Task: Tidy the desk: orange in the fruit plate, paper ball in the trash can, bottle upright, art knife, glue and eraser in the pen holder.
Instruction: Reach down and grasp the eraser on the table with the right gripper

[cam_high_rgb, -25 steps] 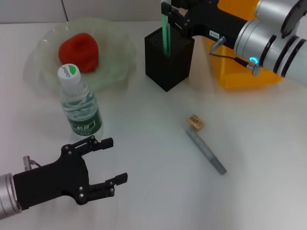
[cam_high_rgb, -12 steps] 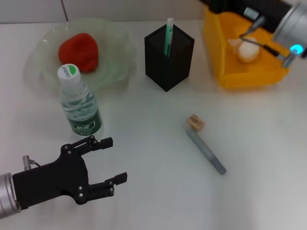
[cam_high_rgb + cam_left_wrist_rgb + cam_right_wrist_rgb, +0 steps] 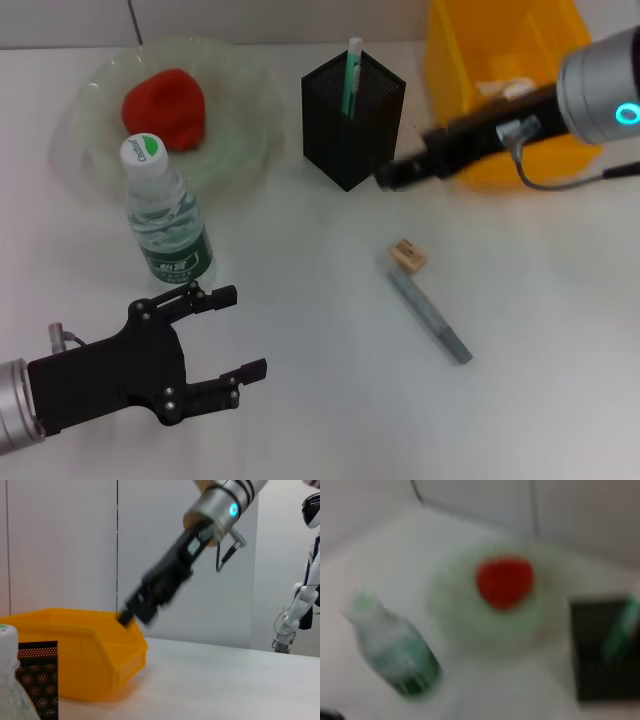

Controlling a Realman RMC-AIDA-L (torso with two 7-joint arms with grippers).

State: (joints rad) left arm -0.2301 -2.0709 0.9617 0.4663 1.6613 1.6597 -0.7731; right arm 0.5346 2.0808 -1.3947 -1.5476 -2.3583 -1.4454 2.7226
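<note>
Swinging down from above the trash can [image 3: 500,60], the right gripper [image 3: 392,176] now hangs just right of the pen holder [image 3: 352,120]; its jaws are released. On the white worktop [image 3: 300,300], the fruit plate [image 3: 100,80] left of the holder carries the orange [image 3: 163,107]. The bottle [image 3: 165,220] stands upright. The holder contains the art knife [image 3: 349,78]. The glue [image 3: 430,320] and eraser [image 3: 407,255] lie in front. The left gripper [image 3: 235,335] idles, jaws released.

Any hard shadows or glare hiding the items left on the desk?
Head view: shadows faint, eraser and glue evenly lit, no glare. Left wrist view: trash can evenly lit; only the right arm's indicator light glows.
</note>
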